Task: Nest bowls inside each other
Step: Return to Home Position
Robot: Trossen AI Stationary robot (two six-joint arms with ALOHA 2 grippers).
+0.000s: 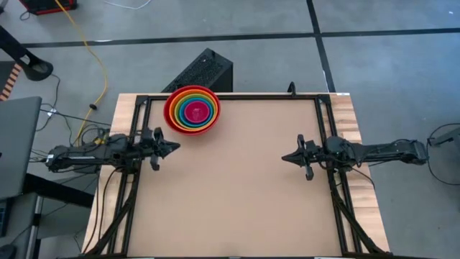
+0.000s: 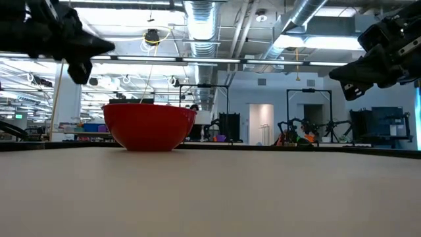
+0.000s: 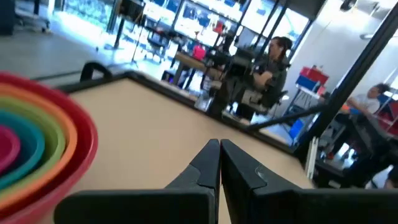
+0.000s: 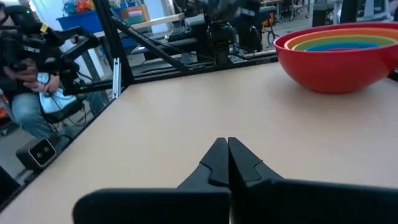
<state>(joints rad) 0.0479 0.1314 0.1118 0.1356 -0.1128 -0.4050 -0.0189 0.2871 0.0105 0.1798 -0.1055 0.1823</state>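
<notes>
The bowls (image 1: 192, 109) stand nested as one stack on the table near its far edge, left of middle: red outermost, then orange, lime green, blue and a small magenta pink one in the centre. The red bowl (image 2: 150, 126) rests on its base. The stack also shows in the left wrist view (image 3: 37, 140) and the right wrist view (image 4: 339, 53). My left gripper (image 1: 177, 147) is shut and empty at the table's left side, near the stack and toward the near edge from it. My right gripper (image 1: 283, 157) is shut and empty at the right side.
A black frame (image 1: 230, 97) runs along the table's far edge and down both sides. A black box (image 1: 203, 72) sits on the floor beyond the far edge. People (image 3: 270, 68) sit in the room behind. Bare tabletop (image 1: 237, 194) spreads between the arms.
</notes>
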